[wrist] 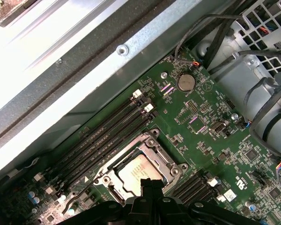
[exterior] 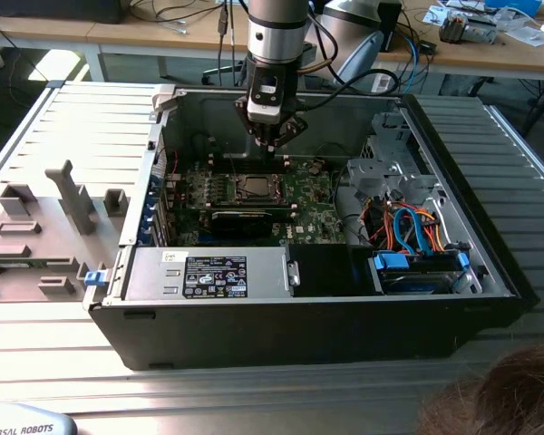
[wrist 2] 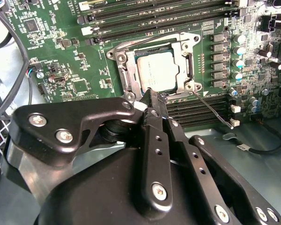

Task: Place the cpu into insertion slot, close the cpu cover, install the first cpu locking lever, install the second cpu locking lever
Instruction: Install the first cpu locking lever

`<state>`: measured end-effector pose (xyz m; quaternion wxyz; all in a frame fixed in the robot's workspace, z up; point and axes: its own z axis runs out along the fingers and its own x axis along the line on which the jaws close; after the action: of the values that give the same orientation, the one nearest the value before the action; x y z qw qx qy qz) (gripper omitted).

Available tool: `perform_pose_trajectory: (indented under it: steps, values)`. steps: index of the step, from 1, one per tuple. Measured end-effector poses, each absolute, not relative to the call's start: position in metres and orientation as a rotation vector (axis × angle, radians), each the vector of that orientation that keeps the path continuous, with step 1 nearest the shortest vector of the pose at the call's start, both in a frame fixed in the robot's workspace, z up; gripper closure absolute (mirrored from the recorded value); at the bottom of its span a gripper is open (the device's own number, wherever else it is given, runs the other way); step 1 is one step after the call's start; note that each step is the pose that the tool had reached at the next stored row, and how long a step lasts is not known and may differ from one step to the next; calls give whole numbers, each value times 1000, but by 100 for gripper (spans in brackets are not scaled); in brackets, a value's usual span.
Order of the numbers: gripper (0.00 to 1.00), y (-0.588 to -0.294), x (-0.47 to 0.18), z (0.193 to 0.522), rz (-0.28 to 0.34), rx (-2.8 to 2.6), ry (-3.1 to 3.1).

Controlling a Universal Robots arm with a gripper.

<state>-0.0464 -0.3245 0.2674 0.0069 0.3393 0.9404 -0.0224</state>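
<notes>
The arm (exterior: 276, 36) reaches straight down into the open case (exterior: 344, 326). Its claw (exterior: 274, 143) is closed and holds nothing, tips poised just over a corner of the slot (wrist 2: 129, 82). The cpu (wrist 2: 155, 70) lies flat in the slot, metal top up, edges square with it, and the cover (wrist 2: 185, 58) lies down around it.

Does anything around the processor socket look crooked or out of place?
One thing: in the second wrist view a thin locking lever juts diagonally away from a corner of the cpu cover instead of lying along its edge, so it looks unlatched. The cpu sits square in the cover's window, with the gripper close beside it.
</notes>
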Motion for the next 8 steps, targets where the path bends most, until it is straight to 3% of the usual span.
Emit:
perform_pose_trajectory:
  steps: [8]
  values:
    - [89,-324,-46,267,-70,1053,2944]
